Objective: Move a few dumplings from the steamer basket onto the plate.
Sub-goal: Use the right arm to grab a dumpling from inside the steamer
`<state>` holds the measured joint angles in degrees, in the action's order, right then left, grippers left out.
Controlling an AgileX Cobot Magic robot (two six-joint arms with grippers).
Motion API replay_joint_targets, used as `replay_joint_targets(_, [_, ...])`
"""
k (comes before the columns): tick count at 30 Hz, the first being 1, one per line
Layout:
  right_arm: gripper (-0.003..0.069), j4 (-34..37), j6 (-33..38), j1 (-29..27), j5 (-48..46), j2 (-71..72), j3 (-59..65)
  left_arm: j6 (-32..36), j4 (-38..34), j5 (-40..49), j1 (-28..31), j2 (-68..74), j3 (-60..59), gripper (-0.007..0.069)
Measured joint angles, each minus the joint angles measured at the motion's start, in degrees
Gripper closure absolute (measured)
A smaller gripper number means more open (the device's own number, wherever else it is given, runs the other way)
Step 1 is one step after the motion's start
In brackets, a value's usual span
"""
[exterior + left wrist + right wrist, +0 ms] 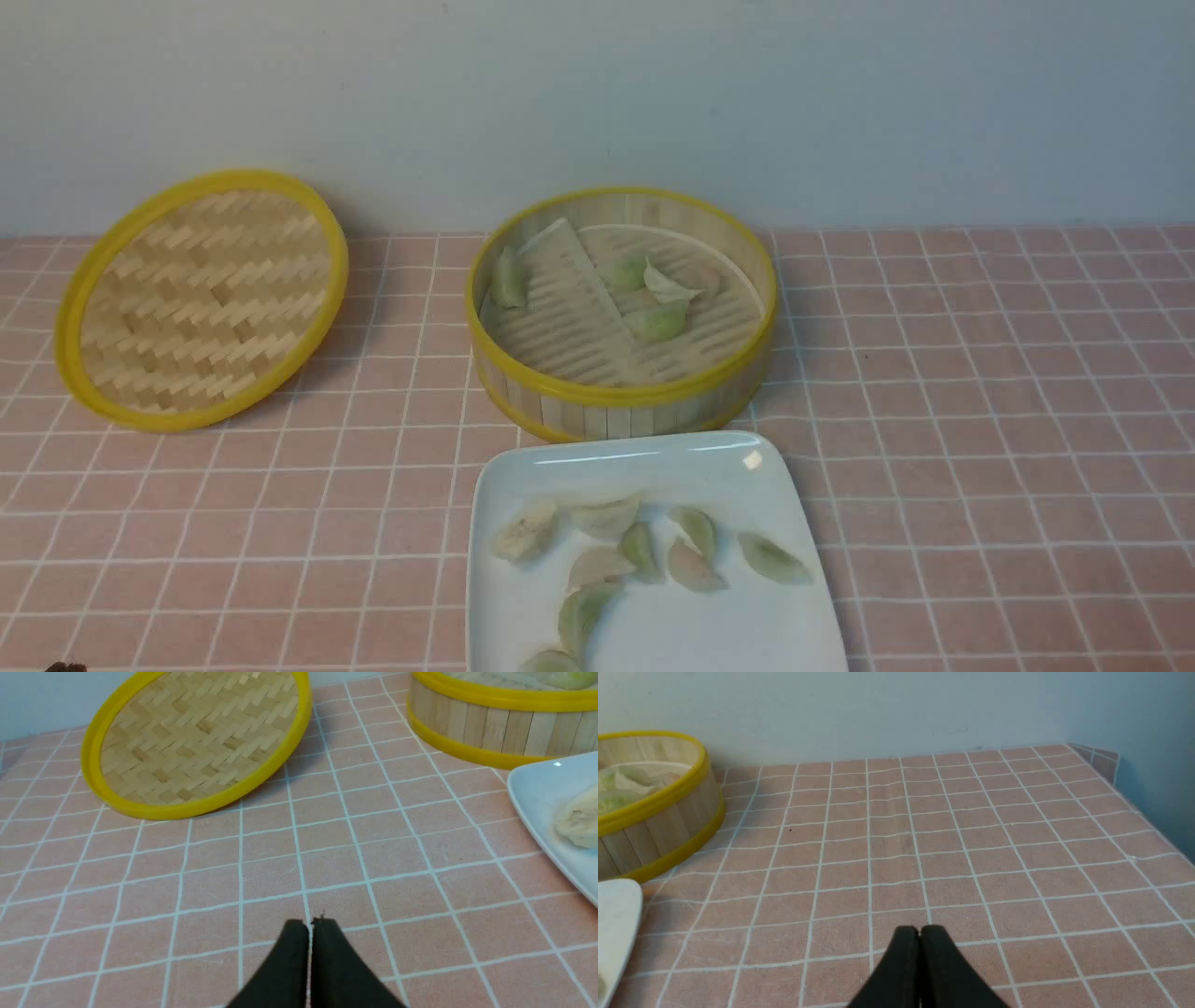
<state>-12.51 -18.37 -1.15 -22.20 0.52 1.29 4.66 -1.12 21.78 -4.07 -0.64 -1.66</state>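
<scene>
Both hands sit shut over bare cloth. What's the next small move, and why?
Probably just hold position: several dumplings already lie on the plate, and the left hand and right hand are shut, empty, clear of the steamer basket.

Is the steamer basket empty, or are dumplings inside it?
Not empty: several dumplings lie on the slatted floor of the steamer basket.

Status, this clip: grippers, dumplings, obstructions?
Left gripper shut, empty; right gripper shut, empty. Dumplings on plate, others in steamer basket. Lid off, left of basket.
</scene>
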Motion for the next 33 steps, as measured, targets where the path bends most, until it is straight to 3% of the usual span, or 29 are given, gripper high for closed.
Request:
replay_joint_targets(28, [0.0673, 1.16, -0.33, 0.0, 0.54, 0.0, 0.0, 0.0, 0.0, 0.0, 0.0, 0.0, 0.0, 0.0631])
replay_joint_targets(33, [0.0673, 15.32, -6.48, 0.0, 12.09, 0.0, 0.39, 0.0, 0.0, 0.0, 0.0, 0.0, 0.0, 0.0631])
